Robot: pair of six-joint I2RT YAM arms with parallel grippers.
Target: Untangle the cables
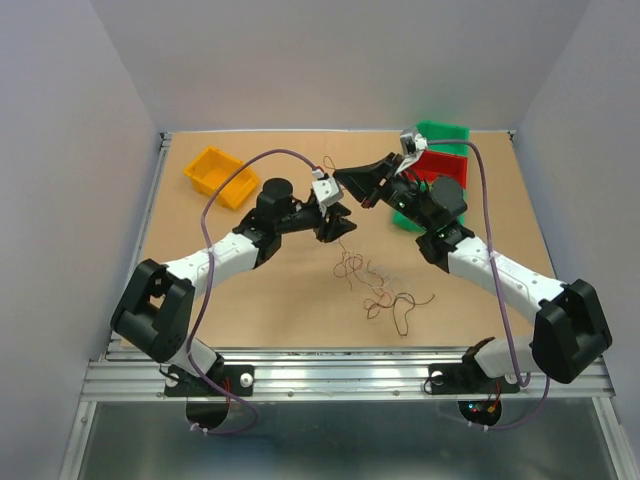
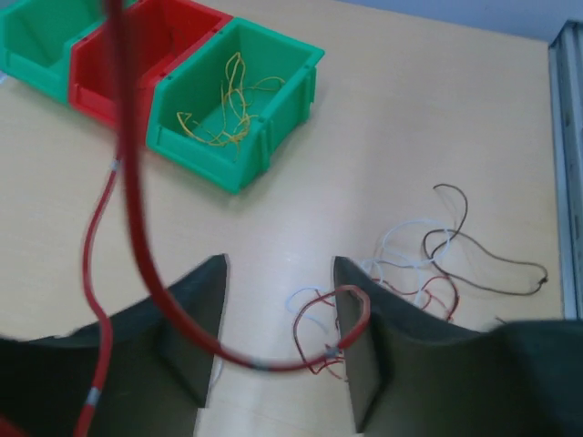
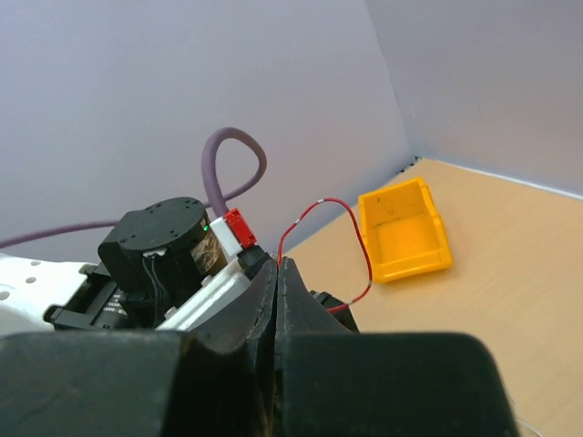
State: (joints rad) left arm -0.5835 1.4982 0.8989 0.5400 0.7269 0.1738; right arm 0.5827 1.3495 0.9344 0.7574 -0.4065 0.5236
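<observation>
Table lay below both grippers. Green bin sat right of L gripper, which was released, fingers apart. Cable tangle lay nearer the base and right of it. R gripper was clenched on red cable, slack looping btwn L fingers.

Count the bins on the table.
4. One yellow bin sits far left. Three stand in a row far right: a green bin, a red bin, and another green bin holding yellow wires.
</observation>
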